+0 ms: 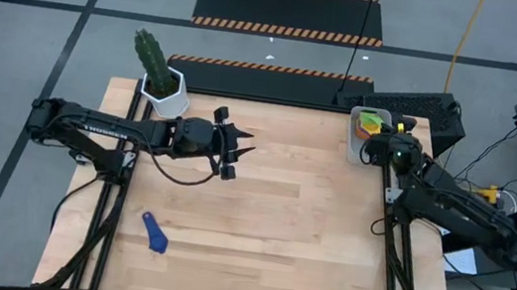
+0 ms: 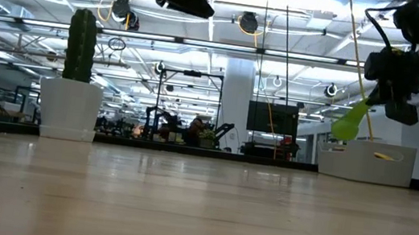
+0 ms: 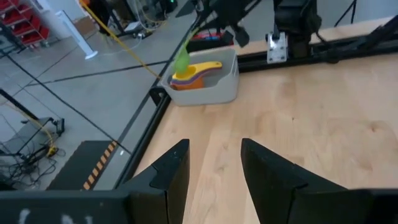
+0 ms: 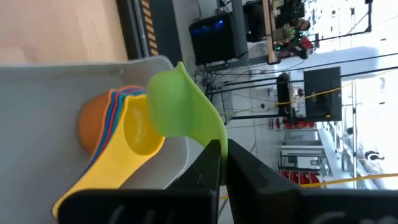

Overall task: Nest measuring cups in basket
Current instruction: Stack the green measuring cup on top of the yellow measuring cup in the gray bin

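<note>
The light grey basket stands at the table's far right corner and holds nested cups, a yellow one on top and an orange one under it. My right gripper is shut on a green measuring cup, which hangs over the basket. A dark blue cup lies on the table near the left front. My left gripper hovers open above the table's far left half, with nothing between its fingers. My right gripper pinches the green cup's flat handle between its two fingers. The fingers slant down from the table's near right side, along the handle. The bowl sticks out past the fingertips, tilted downward and clear of the basket and the cups in it.
A white pot with a cactus stands at the table's far left corner, close behind my left arm. The wide middle of the wooden table is bare. Beyond the far edge lie black mats with striped borders.
</note>
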Controlling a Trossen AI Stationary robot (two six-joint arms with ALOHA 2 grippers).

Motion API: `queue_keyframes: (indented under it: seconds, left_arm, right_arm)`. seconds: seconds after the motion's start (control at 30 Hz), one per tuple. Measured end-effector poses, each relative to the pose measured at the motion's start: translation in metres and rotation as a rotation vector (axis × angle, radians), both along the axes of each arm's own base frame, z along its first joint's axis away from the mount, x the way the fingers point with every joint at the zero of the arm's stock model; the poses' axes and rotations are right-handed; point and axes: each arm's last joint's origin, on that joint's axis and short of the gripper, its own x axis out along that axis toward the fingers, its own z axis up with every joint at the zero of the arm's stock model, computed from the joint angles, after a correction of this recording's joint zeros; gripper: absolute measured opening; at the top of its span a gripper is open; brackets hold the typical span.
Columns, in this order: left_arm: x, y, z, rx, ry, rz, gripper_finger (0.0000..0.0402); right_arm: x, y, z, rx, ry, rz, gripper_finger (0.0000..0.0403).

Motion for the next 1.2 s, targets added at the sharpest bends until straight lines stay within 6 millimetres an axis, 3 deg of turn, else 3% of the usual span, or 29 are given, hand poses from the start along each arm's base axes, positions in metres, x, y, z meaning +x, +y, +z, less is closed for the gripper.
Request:
queue_keyframes:
  seconds: [0.2,0.43,0.7,1.2]
  left_arm:
    - [0.001,-0.002,0.002,-0.015,-0.024,-0.050,0.0147]
    - [0.001,-0.001,0.002,0.000,-0.017,-0.054,0.0147]
    - [0.001,-0.001,0.002,-0.001,-0.016,-0.051,0.0147]
    - [0.001,-0.001,0.001,0.000,-0.012,-0.050,0.0147]
  right_arm:
    - [-0.005,-0.005,-0.006,0.025,0.002,-0.021,0.0004]
    - [-0.003,-0.009,0.000,-0.015,-0.081,-0.026,0.0004]
    - [-0.003,-0.015,-0.013,0.038,0.003,-0.005,0.0004]
    - [-0.003,-0.016,-0.012,0.020,0.006,-0.005,0.0004]
